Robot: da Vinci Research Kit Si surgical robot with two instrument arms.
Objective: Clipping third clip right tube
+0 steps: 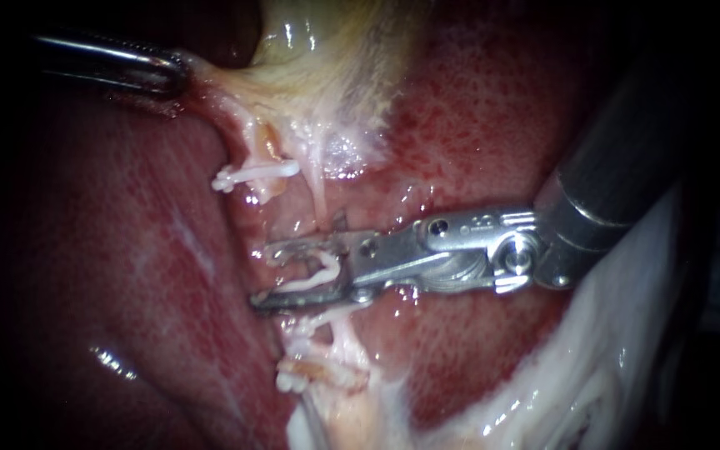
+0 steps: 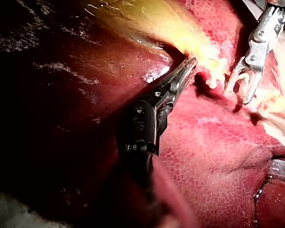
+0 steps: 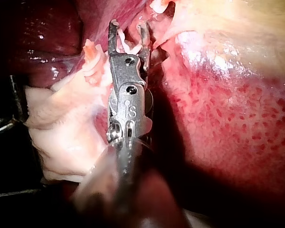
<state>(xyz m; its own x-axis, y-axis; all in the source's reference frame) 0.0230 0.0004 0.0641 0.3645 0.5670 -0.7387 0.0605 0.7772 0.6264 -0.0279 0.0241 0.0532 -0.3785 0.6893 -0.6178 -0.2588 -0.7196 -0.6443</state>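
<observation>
My right instrument (image 1: pixel 262 277) ended in two flat, bright steel jaws, slotted and pinned with small round screws. They stood apart, and each bore on one leg of the loaded clip (image 1: pixel 324 271), a smooth white plastic piece bent into a sharp V. A pale, wet tube (image 1: pixel 320 196) came down from twelve o'clock to the upper jaw and appeared to pass between the clip's legs, though glare and frayed strands blurred that spot. Beyond the jaws came a polished hinge block, then a dark matte round shaft running off toward two o'clock.

At eleven o'clock from the jaws, the upper clip (image 1: pixel 256 173) lay shut across pale tissue, a thin white bar with a knobbed end. At six o'clock the lower clip (image 1: pixel 293 382) sat among ragged cream strands.

My left instrument (image 1: pixel 178 73) entered at ten o'clock, dark and glossy. Its slim ridged jaws were pressed together on the stringy pale edge of the gallbladder (image 1: pixel 327 58), a slick yellow-green sac at twelve o'clock.

The liver (image 1: pixel 127 267) lay all around, deep red, moist and finely speckled. A white fibrous sheet (image 1: pixel 610 350) glistened at four o'clock.
</observation>
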